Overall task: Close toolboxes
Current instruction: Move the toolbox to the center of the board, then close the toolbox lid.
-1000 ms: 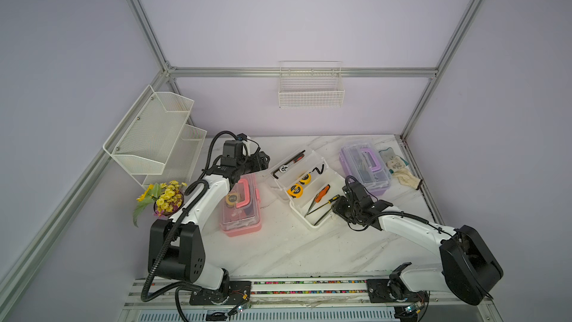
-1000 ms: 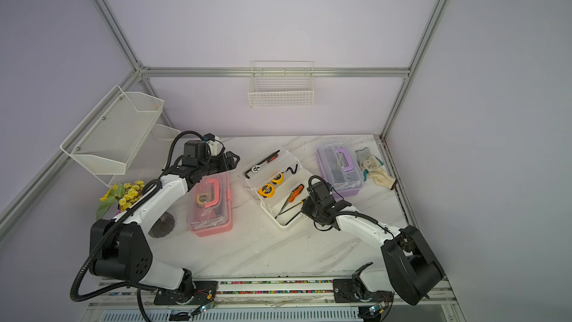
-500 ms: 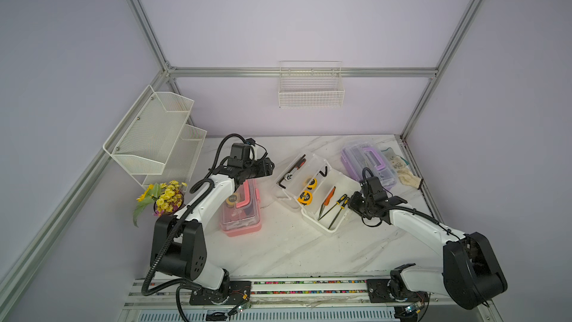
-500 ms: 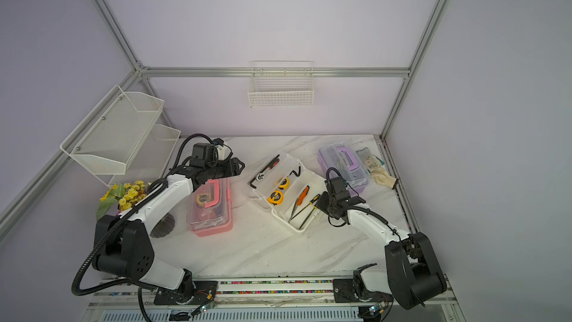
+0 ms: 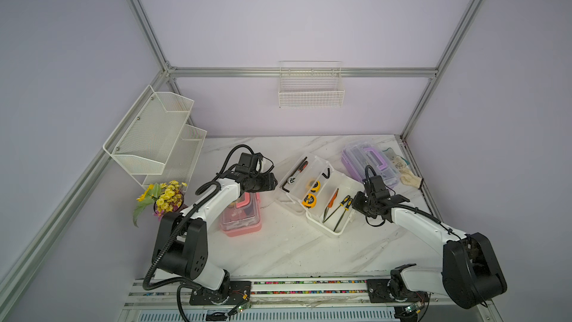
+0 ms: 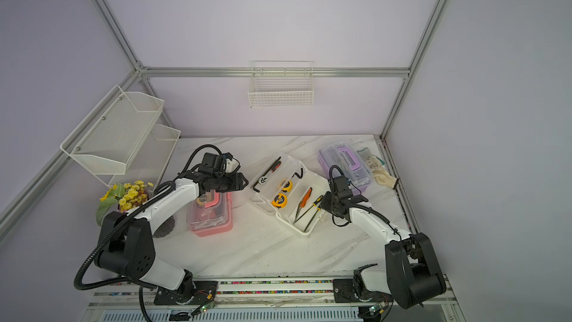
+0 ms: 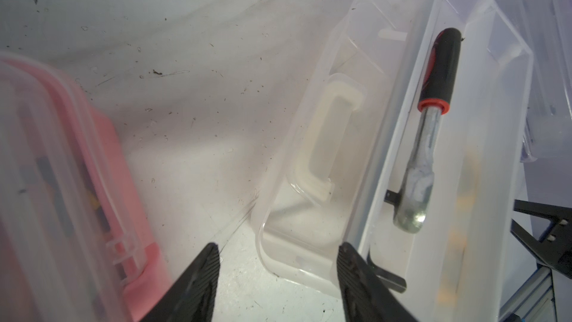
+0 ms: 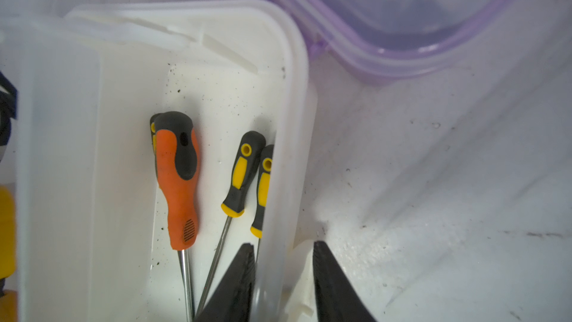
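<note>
Your right gripper (image 5: 356,205), astride the rim of the open white toolbox (image 5: 322,227), has dragged it toward the purple toolbox (image 5: 368,162). Your left gripper (image 5: 274,184), jaws parted, has swung past the pink toolbox (image 5: 241,221) toward the clear lid (image 7: 309,150). Marble tabletop (image 5: 278,252), lilac walls (image 5: 309,10).

Purple toolbox (image 8: 418,10) blurred, perhaps latched

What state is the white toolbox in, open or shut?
Open. The white toolbox has its clear lid swung back beside it, leaving the screwdrivers and ratchet uncovered.
</note>
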`<action>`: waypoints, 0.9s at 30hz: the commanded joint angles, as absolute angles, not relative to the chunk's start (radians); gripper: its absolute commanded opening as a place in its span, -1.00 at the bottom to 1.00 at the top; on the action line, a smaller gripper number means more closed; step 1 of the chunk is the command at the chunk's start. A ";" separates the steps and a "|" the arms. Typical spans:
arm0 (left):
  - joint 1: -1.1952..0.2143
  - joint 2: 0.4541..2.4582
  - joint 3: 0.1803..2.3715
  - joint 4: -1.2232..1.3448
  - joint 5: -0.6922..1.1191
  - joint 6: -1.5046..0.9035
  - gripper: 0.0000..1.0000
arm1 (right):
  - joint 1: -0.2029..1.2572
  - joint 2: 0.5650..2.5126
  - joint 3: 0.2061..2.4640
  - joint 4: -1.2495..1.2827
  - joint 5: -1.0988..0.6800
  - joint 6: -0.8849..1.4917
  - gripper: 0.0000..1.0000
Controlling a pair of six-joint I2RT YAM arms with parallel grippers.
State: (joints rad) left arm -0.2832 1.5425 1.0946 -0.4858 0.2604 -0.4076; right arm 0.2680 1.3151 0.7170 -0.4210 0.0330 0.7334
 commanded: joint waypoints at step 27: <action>-0.374 1.506 0.971 -0.603 0.210 -0.434 0.06 | 0.223 1.320 0.757 -0.505 0.199 0.640 -0.32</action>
State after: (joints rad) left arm -0.3523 1.5322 1.0237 -0.5037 0.2428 -0.4091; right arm 0.2493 1.3209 0.7387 -0.4541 0.1143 0.6670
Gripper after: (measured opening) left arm 0.532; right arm 0.342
